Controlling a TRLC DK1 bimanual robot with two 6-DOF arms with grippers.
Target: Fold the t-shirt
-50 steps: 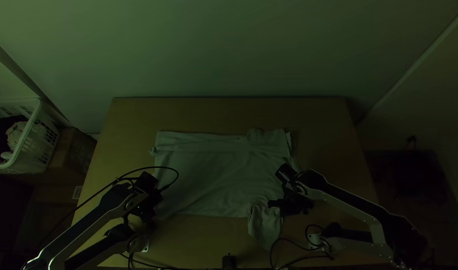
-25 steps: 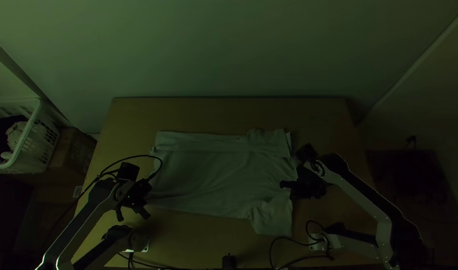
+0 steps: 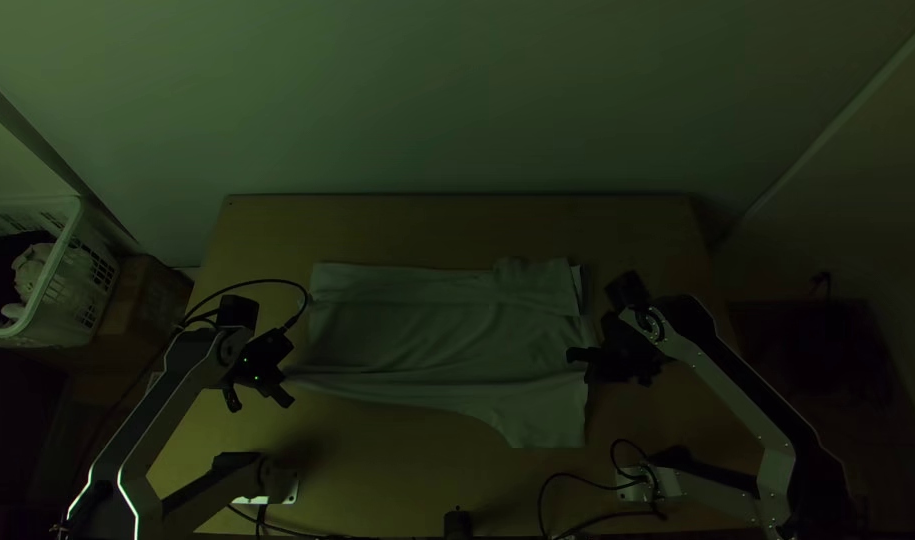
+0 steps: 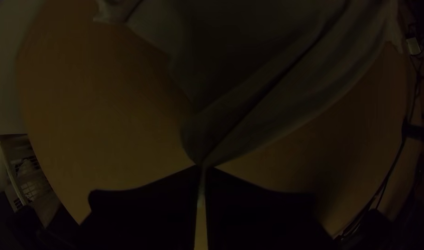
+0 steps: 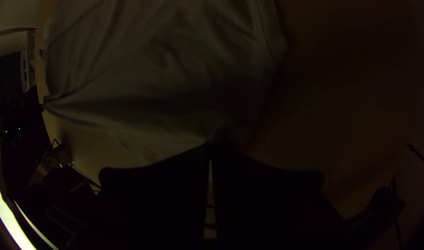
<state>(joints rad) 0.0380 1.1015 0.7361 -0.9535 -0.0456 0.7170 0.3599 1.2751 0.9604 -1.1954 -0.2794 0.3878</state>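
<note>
Folding the near side of the t-shirt (image 3: 437, 340) up toward its far side looks to be the step in hand; the cloth lies broad and fairly flat across the middle of the table (image 3: 457, 230), with a folded band (image 3: 407, 284) running along the side nearest the table's far edge. The left gripper (image 4: 203, 167) has its jaws pressed together on a gathered point of cloth at the shirt's left end; the right gripper (image 5: 210, 146) has its jaws pinching the cloth at the right end; between them runs a tight crease, and past it the sleeve part (image 3: 547, 425) spreads toward the table's near edge.

To do this well, both arms should lift only as much as clears the lower layer, then travel together toward the table's far edge at one pace; the line between the jaws wants to be taut but not hauled, since too much pull would draw the left end into a narrow spike, as the fanned creases there already suggest. The sleeve part needs watching; it may trail or turn under, so it is best laid flat inside the outline before the jaws let go. Lower both ends at once, just beside the far band; release gently, or the cloth may cling to a finger and undo the edge. By my judgement the folding is perhaps half done.
</note>
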